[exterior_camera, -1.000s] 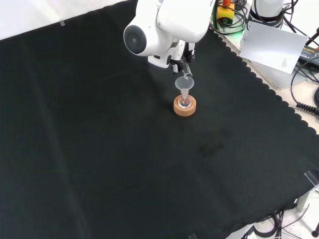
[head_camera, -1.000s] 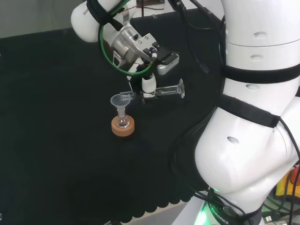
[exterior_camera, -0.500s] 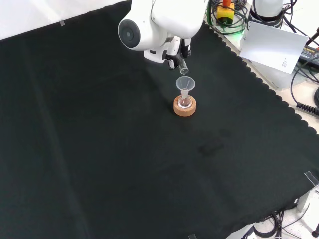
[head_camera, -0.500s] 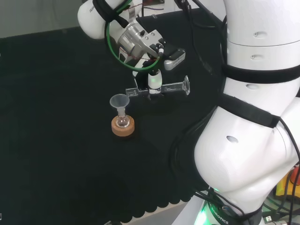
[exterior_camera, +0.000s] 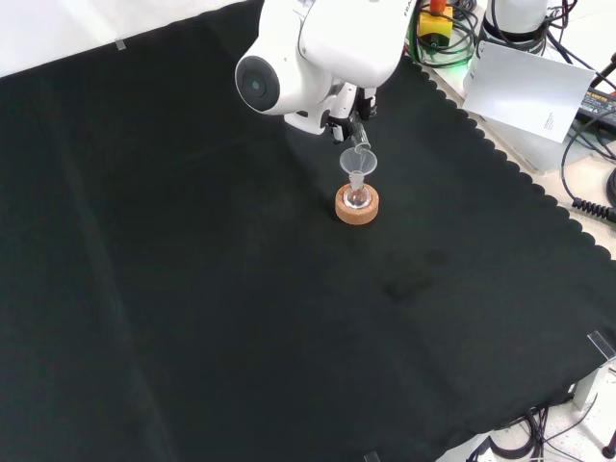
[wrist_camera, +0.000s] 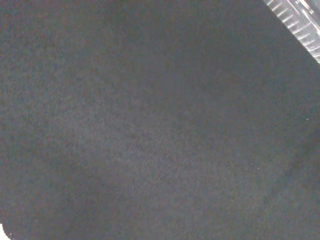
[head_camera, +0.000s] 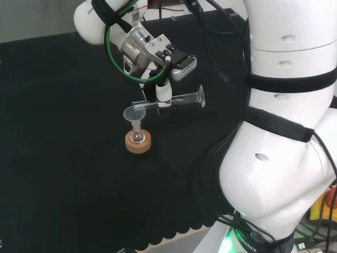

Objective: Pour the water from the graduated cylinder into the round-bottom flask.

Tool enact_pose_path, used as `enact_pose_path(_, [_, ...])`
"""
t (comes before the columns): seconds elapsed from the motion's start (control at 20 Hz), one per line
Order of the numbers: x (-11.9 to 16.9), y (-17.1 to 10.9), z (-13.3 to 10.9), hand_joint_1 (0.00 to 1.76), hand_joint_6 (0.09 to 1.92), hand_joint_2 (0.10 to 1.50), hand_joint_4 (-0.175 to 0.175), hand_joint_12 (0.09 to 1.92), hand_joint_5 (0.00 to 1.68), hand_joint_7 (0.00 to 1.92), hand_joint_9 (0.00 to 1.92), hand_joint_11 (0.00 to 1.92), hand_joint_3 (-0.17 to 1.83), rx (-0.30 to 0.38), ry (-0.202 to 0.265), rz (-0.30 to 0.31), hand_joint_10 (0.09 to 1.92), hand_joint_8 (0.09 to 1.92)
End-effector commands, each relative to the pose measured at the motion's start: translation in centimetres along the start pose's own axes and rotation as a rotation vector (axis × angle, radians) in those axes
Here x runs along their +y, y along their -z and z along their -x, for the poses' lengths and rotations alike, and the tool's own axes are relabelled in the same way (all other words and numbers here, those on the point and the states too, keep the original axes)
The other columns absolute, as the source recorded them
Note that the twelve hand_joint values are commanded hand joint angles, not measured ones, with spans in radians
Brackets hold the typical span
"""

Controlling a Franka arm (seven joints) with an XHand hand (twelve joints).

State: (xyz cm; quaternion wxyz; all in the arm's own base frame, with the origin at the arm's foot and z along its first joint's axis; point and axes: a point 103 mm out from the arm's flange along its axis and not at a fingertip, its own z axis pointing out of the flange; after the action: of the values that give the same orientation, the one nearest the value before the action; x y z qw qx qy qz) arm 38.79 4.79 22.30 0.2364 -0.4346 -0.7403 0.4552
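Note:
A small round-bottom flask sits on a cork ring with a clear funnel in its neck; the front view shows the same flask, ring and funnel. My hand is shut on a clear graduated cylinder, held almost level. The cylinder's mouth lies over the funnel's rim and its foot points right in the head view. In the front view the hand sits just above the funnel, partly behind the arm's link. A ribbed clear edge of the cylinder shows in the wrist view.
The arm's big white links take up the head view's right side. Beyond the cloth's scalloped far edge in the front view lie a white sheet and cables. Bare black cloth surrounds the flask.
Half a second ago the cylinder was a little further to the right in the head view. It has come back a little to the left, with its mouth over the funnel again.

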Motion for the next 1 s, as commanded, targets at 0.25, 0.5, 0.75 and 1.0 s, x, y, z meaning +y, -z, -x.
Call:
enact_pose_path(0.25, [0.1,0.3,-0.4,1.13,1.03,1.18,-0.124,0.67,0.98,1.33,1.48,1.40,-0.12,-0.018,-0.002,-0.004,0.09,0.23])
enact_pose_path(0.5, [-0.2,-0.5,1.0,1.13,1.03,1.18,-0.124,0.66,0.98,1.33,1.48,1.40,-0.13,0.009,0.031,0.051,0.09,0.23])
enact_pose_path(0.75, [-1.3,-1.9,3.4,1.13,1.04,1.19,-0.125,0.66,0.98,1.33,1.48,1.40,-0.13,0.044,0.061,0.165,0.09,0.23])
enact_pose_path(1.0, [-1.9,-2.1,4.0,1.13,1.04,1.19,-0.125,0.66,0.98,1.33,1.48,1.40,-0.13,0.105,0.100,0.282,0.09,0.23])
